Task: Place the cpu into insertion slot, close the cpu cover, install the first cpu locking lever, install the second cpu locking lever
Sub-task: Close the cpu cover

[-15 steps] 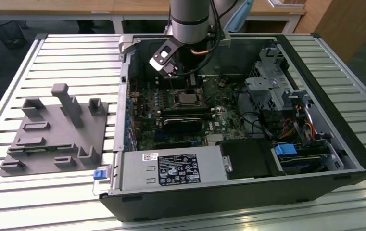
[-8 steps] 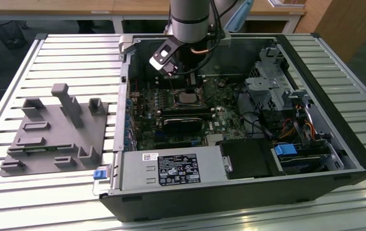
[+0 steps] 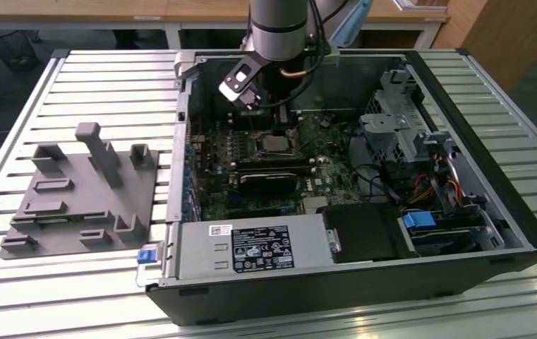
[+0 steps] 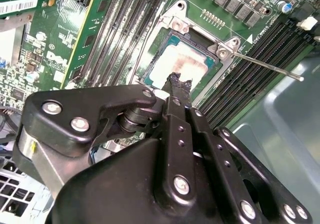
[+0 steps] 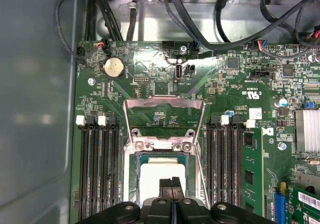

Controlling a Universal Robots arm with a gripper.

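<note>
We see the slatted table (image 3: 89, 78) carrying the open computer case (image 3: 344, 296), whose walls fence the arm in, so the free room is mostly straight up. Inside lies the green motherboard (image 5: 150, 74), with long black memory slots (image 5: 97, 174) close on both sides of the socket, so there is little sideways clearance. The tool (image 5: 171, 182) hangs over the socket, fingers pressed together with nothing between them; whether the tips touch the chip we cannot tell. The cpu cover (image 5: 164, 102) stands open behind the socket. We judge it thin, stiff, springy metal, best pushed at its free edge. The insertion slot (image 5: 133, 179) holds the cpu (image 5: 150, 176), lying flat. It looks light, rigid and smooth-topped, probably fragile underneath, so best taken by its edges. A thin locking lever (image 4: 270, 68) juts out free beside the socket
</note>
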